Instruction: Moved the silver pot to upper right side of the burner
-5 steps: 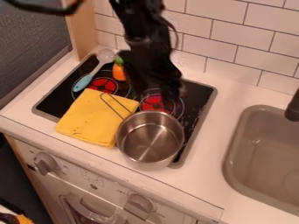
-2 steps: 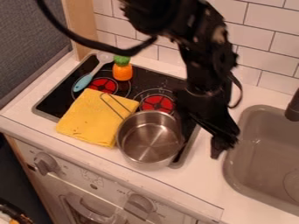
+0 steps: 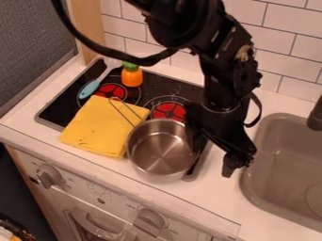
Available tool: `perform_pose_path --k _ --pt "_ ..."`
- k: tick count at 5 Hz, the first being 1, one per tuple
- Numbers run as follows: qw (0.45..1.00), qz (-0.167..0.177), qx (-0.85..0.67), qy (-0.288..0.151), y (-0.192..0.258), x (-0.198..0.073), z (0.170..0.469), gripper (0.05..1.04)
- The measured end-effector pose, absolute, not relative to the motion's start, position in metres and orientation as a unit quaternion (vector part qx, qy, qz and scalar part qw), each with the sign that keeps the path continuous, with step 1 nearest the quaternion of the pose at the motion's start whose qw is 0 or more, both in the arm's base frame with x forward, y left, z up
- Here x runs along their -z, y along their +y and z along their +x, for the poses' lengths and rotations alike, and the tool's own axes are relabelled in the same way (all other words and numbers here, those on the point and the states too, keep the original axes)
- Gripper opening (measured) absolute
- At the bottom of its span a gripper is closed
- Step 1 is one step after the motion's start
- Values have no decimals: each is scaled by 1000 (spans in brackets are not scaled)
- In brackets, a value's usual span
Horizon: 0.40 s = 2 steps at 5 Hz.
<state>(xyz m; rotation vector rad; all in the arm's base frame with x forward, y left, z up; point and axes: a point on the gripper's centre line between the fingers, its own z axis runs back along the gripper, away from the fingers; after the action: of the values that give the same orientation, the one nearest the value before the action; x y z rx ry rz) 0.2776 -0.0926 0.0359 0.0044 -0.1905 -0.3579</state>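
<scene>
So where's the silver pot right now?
In the camera view, the silver pot sits at the near right of the black stove top, just right of the yellow cloth and in front of the right-hand red burner.

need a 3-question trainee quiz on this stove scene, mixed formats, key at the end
1. Multiple choice: What lies under the wire handle of the silver pot?
A) the orange toy
B) the yellow cloth
C) the sink

2. True or false: The blue-handled spoon lies inside the sink.

3. Fill in the blank with left or right: As seen in the picture, the pincer is at the ____ side of the silver pot.

Key: 1. B; 2. False; 3. right
</scene>
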Motion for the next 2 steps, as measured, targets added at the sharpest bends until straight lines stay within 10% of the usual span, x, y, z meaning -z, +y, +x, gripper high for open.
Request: perform_pose_path --k 2 --pt "976 3 185 -118 -97 -52 275 1001"
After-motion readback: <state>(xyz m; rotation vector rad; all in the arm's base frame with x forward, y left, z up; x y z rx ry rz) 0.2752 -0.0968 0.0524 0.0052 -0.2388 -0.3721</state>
